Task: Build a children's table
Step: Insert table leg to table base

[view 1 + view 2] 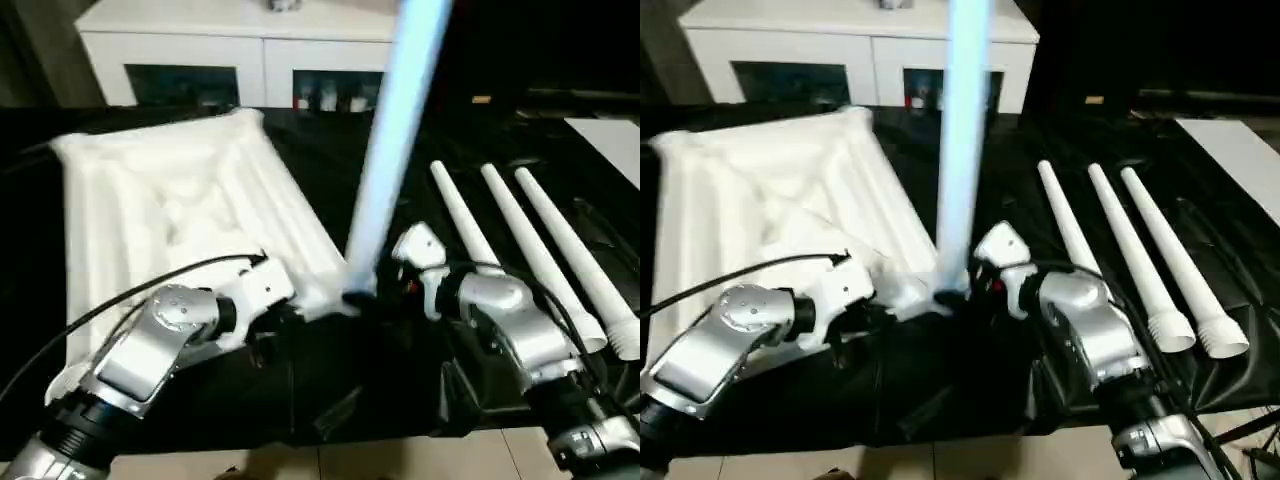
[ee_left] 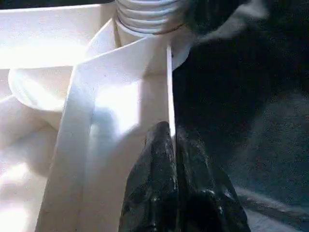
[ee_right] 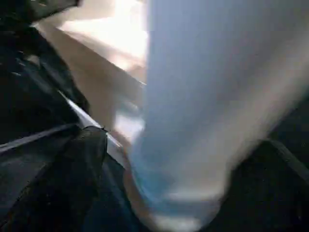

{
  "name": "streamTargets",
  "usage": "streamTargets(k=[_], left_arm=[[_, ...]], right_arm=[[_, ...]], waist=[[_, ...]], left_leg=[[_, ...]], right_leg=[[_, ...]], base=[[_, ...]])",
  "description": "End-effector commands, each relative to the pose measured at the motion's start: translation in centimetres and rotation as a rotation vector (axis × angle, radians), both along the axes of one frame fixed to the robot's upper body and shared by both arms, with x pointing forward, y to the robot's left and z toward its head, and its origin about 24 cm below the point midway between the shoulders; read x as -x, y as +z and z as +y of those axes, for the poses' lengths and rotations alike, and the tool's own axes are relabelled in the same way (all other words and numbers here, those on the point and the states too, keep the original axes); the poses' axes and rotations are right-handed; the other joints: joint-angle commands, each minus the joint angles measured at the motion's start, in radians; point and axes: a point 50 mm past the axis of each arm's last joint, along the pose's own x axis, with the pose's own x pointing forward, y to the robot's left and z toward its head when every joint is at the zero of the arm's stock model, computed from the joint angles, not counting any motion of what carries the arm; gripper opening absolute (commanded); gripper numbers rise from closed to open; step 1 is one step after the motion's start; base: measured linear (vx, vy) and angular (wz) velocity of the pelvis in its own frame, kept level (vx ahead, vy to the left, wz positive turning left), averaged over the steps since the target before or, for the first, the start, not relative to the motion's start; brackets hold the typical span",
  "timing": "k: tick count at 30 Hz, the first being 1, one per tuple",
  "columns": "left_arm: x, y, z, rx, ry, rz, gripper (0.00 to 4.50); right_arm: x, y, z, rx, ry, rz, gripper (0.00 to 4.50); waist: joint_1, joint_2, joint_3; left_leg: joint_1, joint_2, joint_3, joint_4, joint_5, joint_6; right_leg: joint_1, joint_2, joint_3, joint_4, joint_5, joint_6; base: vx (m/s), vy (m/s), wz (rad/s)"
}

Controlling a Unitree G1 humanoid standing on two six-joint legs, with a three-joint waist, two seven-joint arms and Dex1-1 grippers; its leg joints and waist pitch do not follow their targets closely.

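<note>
Standing leg (image 1: 385,160) blurs; top cut off; socket hidden

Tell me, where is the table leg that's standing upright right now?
In the head views, the upright leg stands at the near right corner of the upside-down tabletop, between the two grippers, with three spare legs lying to its right.

We found the tabletop (image 1: 180,190) lying underside up on the surface (image 1: 330,390); one leg (image 1: 385,160) stood in its near right corner, three legs (image 1: 1140,250) lay right of it, the cabinet (image 1: 240,50) behind.
</note>
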Motion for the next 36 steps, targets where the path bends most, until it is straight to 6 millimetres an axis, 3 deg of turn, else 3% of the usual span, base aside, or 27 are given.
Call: streamTargets(k=[1,5,6,10,11,23,27,28,32,34,35,36], left_arm=[[0.3,0.5,-0.7,0.018,-0.050,-0.024,0.00],[0.3,0.5,-0.5,0.019,-0.054,-0.022,0.00],[0.3,0.5,-0.5,0.019,-0.055,-0.023,0.00],[0.2,0.6,-0.5,0.021,-0.054,-0.026,0.00],[0.2,0.6,-0.5,0.021,-0.054,-0.026,0.00],[0.5,0.4,-0.4,0.029,-0.064,-0.001,0.00],[0.3,0.1,-0.8,0.041,-0.018,0.010,0.00],[0.1,0.1,-1.0,0.044,0.005,0.009,0.00],[-1.7,-0.1,-2.7,0.059,0.186,-0.023,0.00],[-1.8,-0.1,-2.8,0.059,0.194,-0.024,0.00],[-2.2,-0.2,-3.3,0.059,0.244,-0.025,0.00],[-3.0,-0.2,-3.9,0.064,0.325,-0.032,0.00]], right_arm=[[0.0,0.3,-0.7,0.025,-0.001,-0.017,4.25],[0.3,-0.1,-0.9,0.049,0.024,0.006,4.25],[0.3,-0.1,-0.9,0.050,0.025,0.008,3.99],[0.2,-0.2,-1.0,0.035,0.006,0.015,3.78],[0.2,-0.2,-1.0,0.030,0.007,0.022,3.54],[0.3,-0.9,-0.8,-0.041,-0.042,0.076,2.70],[-0.7,-2.0,-0.5,-0.065,-0.214,0.098,2.66],[-0.9,-2.3,-0.3,-0.066,-0.261,0.098,2.65],[-2.2,-3.9,1.0,-0.028,-0.544,0.101,2.64],[-2.3,-4.0,1.1,-0.024,-0.554,0.099,2.64],[-2.5,-4.3,1.5,-0.018,-0.617,0.104,2.64],[-2.9,-4.6,2.2,-0.014,-0.690,0.114,2.64]], waist=[[-0.003,0.010,-0.057],[-0.004,0.008,-0.058],[-0.004,0.010,-0.059],[-0.005,0.012,-0.060],[-0.005,0.010,-0.060],[-0.004,0.010,-0.061],[-0.010,0.012,-0.056],[-0.015,0.012,-0.052],[-0.034,0.012,-0.048],[-0.039,0.009,-0.050],[-0.041,0.008,-0.051],[-0.042,0.015,-0.051]], left_leg=[[0.011,0.045,-0.013,-0.077,-0.178,0.011],[0.008,0.042,-0.012,-0.073,-0.157,0.023],[0.008,0.042,-0.013,-0.073,-0.149,0.025],[0.009,0.043,-0.013,-0.072,-0.141,0.028],[0.009,0.043,-0.013,-0.072,-0.142,0.028],[0.008,0.043,-0.013,-0.071,-0.132,0.032],[0.012,0.043,-0.013,-0.076,-0.179,0.014],[0.008,0.040,-0.015,-0.079,-0.204,0.000],[0.016,0.037,-0.022,-0.081,-0.287,-0.035],[0.015,0.034,-0.025,-0.080,-0.299,-0.041],[0.014,0.037,-0.024,-0.080,-0.291,-0.034],[0.017,0.035,-0.023,-0.078,-0.296,-0.035]], right_leg=[[0.052,-0.079,0.059,-0.075,-0.134,-0.203],[0.054,-0.079,0.059,-0.075,-0.122,-0.202],[0.054,-0.079,0.058,-0.075,-0.120,-0.202],[0.053,-0.077,0.057,-0.071,-0.091,-0.211],[0.053,-0.076,0.057,-0.071,-0.092,-0.211],[0.056,-0.077,0.057,-0.068,-0.078,-0.217],[0.051,-0.078,0.057,-0.077,-0.156,-0.207],[0.052,-0.079,0.057,-0.081,-0.204,-0.198],[0.044,-0.081,0.055,-0.100,-0.378,-0.149],[0.044,-0.083,0.052,-0.107,-0.435,-0.124],[0.043,-0.084,0.055,-0.107,-0.424,-0.119],[0.034,-0.081,0.054,-0.106,-0.418,-0.123]], base=[[0.000,0.000,0.00],[0.000,0.000,0.00],[0.000,0.000,0.00],[0.000,0.000,0.00],[0.000,0.000,0.00],[0.000,0.000,0.00],[0.000,0.000,0.00],[0.000,0.000,0.00],[0.000,0.000,0.00],[0.000,0.000,0.00],[0.000,0.000,0.00],[0.000,0.000,0.00]])
